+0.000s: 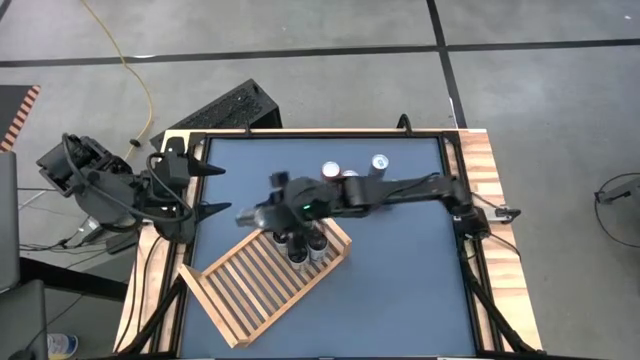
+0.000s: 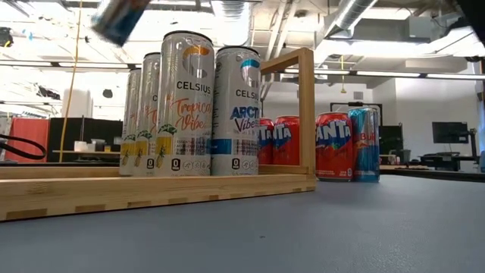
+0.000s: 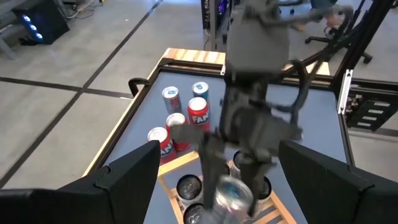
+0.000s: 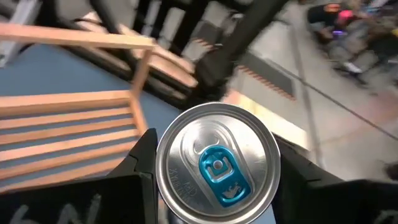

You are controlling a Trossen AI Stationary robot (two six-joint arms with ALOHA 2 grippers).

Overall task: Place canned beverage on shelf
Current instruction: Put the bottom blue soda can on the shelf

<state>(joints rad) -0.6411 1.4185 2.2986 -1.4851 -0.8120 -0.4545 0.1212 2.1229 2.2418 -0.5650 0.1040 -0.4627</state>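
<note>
1. Can (image 4: 217, 165): sitting between the two fingers (image 4: 142, 162) of the right gripper (image 1: 250, 216), one finger on each side of it, lid with blue tab facing the wrist camera; being carried above the shelf (image 1: 262, 282).
2. Right gripper: fingers pinching the can, hanging over the shelf's end nearest the loose cans.
3. Left gripper (image 1: 218, 190): waiting at the worktop's (image 1: 400, 290) left edge, fingers spread, holding nothing.
4. Shelf: one, slatted light wood, lying askew on the worktop.
5. Tall cans (image 2: 189, 104) on the shelf: four showing in the low view, standing upright in a tight cluster.
6. Loose cans (image 3: 198, 112) on the worktop beyond the shelf: five showing in the left wrist view, three red, two blue and silver (image 2: 364, 143), all upright.
</note>
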